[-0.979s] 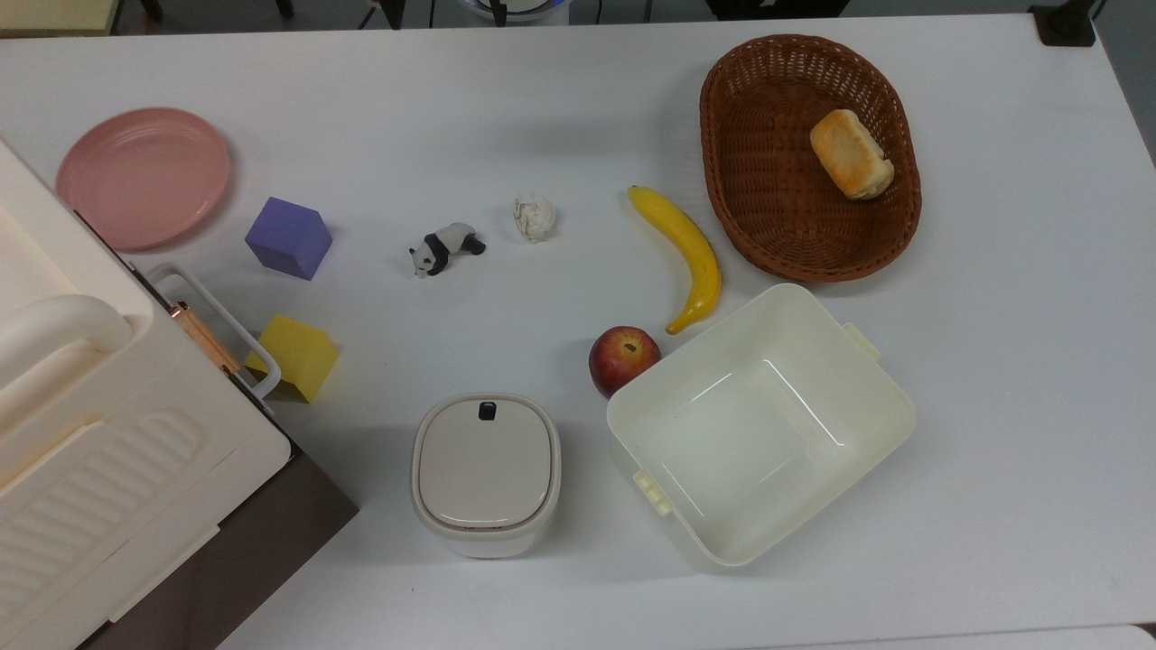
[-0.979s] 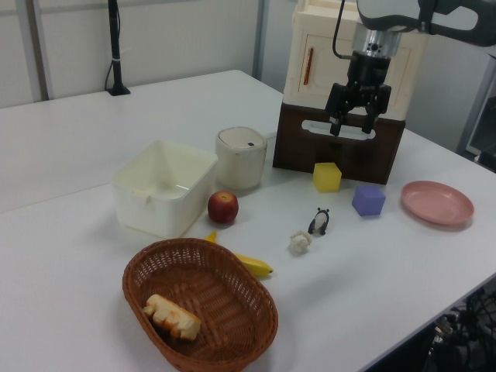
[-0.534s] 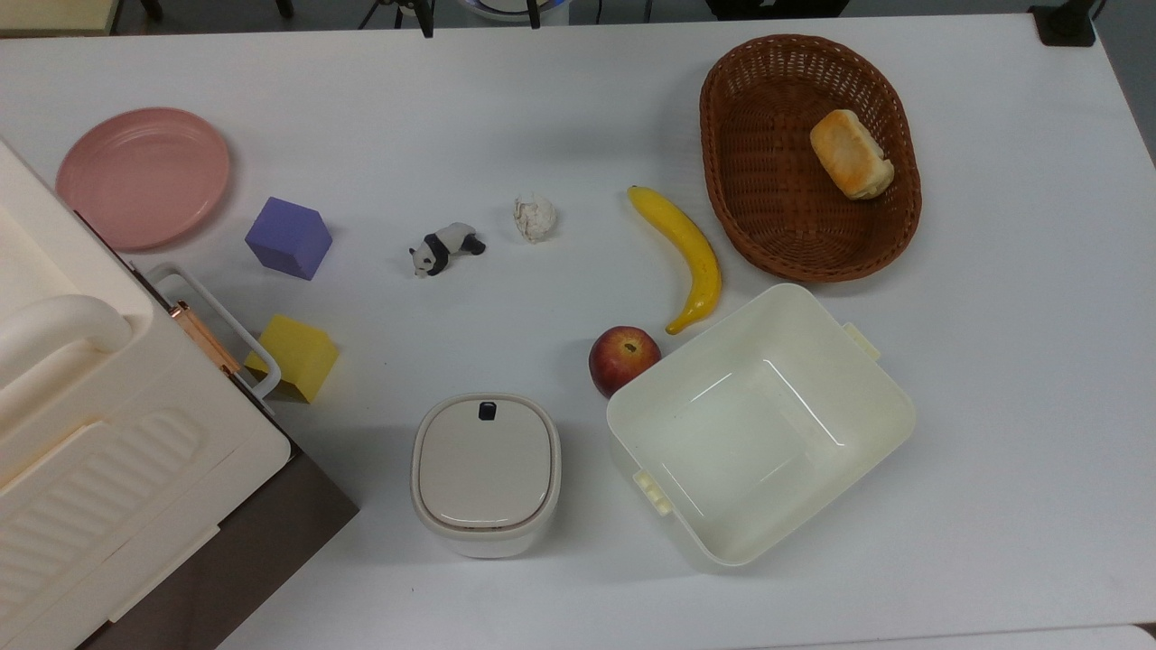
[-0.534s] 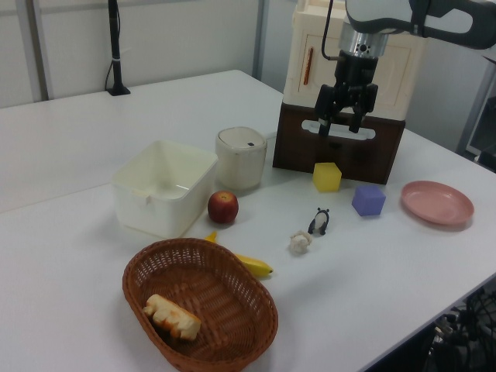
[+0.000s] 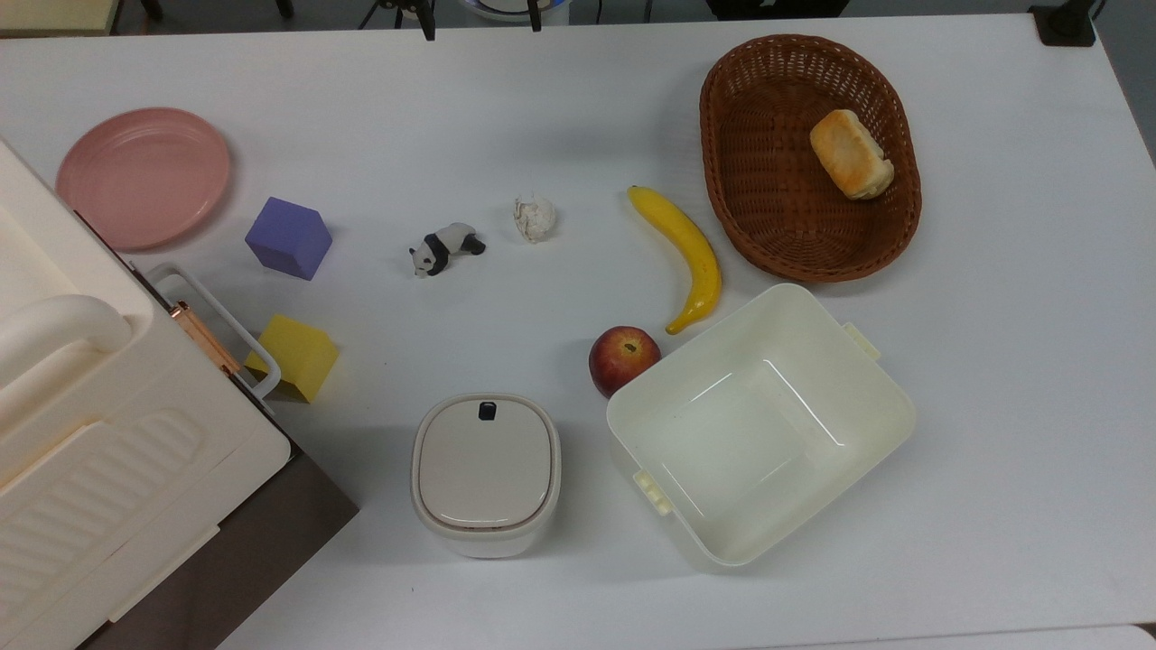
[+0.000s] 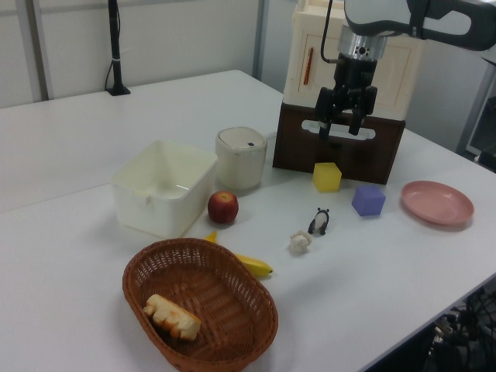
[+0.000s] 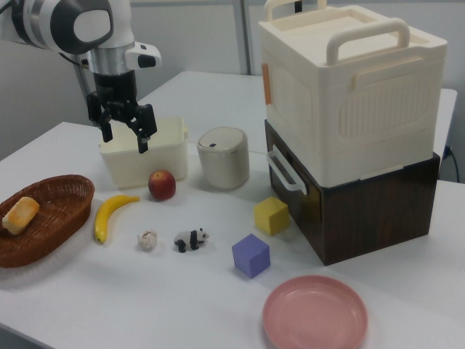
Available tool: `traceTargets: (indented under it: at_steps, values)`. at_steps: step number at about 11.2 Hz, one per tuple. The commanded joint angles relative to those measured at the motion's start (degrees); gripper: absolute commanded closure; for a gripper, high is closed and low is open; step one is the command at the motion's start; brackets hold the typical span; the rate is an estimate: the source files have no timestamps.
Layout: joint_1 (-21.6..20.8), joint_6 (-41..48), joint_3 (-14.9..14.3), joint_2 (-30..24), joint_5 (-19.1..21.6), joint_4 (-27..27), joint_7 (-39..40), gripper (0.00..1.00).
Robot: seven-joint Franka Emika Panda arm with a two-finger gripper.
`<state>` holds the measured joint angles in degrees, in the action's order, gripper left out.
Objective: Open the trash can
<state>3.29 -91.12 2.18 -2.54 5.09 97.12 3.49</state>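
Standing upright, lid flat, the trash can (image 5: 486,472) aims its button (image 5: 487,411) toward the panda (image 5: 445,247); gripper (image 7: 124,135) spread, empty.

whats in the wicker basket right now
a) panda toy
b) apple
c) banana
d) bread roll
d: the bread roll lies inside the basket, while the banana, apple and panda toy sit on the table outside it.

cream box (image 5: 99,433): cut by top view's left and bottom edges | arm (image 6: 434,15): cut by left view's top-right edge | crumpled white lump (image 5: 535,218): identity unclear
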Motion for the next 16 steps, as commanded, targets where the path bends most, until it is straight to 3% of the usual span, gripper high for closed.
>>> traceTargets:
  at_steps: [1, 6, 16]
  values:
    - [0.58, -1.08, 0.72, -1.15, -0.87, 1.85, 0.90, 0.00]
    - [-2.41, -1.25, 0.63, 0.87, -1.22, 2.64, 0.90, 0.00]
    - [-0.21, -2.31, 0.81, 0.78, -3.42, 1.32, -2.35, 0.00]
